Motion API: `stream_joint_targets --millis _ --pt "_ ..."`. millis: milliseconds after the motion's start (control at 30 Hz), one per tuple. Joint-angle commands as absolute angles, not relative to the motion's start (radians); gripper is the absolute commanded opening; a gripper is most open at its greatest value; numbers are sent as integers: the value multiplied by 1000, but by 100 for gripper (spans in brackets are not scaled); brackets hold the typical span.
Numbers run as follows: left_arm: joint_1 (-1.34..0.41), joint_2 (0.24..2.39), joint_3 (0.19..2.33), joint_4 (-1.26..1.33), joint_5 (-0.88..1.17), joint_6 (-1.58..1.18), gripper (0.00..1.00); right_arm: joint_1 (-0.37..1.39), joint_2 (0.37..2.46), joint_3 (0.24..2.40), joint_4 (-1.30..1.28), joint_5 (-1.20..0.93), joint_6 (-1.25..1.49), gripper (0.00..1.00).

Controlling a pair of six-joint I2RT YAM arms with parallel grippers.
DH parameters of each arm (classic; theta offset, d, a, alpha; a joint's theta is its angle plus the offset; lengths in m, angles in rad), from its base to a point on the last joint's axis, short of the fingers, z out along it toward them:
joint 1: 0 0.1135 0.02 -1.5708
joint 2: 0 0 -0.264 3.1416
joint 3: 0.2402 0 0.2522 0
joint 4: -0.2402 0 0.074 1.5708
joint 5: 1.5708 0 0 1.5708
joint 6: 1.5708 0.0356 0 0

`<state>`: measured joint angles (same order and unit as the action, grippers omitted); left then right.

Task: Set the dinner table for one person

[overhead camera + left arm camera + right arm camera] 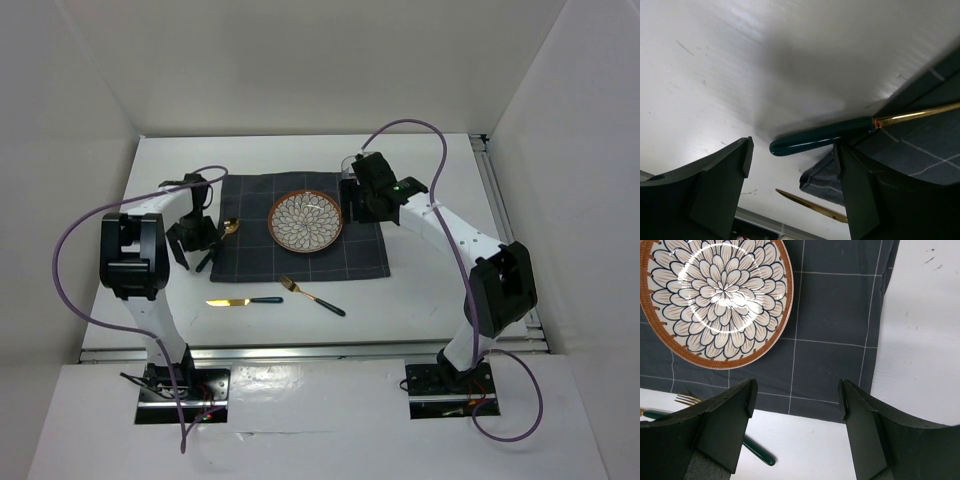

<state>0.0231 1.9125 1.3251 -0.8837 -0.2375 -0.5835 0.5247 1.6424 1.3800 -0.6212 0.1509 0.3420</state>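
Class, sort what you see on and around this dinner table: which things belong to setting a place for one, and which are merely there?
Belong to the job: dinner table, checked placemat, patterned plate, spoon, knife, fork.

Merely there: purple cable, white enclosure walls.

Here's the dinner table (420, 300): big, flat and white, a rectangle lying level. A metal rail lines its near edge, and another runs down its right side. Close up, faint scuffs and a soft sheen show on its top.
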Motion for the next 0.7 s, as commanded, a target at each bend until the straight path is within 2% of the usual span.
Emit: stream_joint_targets --millis 0,233,300,533,667 --pt "29 1953 1361 -878 -267 -604 83 535 1586 1396 -626 179 351 77" --pt "40 2020 1397 -868 -232 -595 68 545 1597 1405 -635 189 351 77" --pt "40 2020 1397 -868 -232 -595 57 545 1597 1405 -635 189 351 77" --pt "60 1996 1391 -879 -250 -604 34 545 1617 1436 -644 189 351 77" --pt "60 1962 1456 -920 -250 -592 7 554 1626 1447 -644 198 351 77"
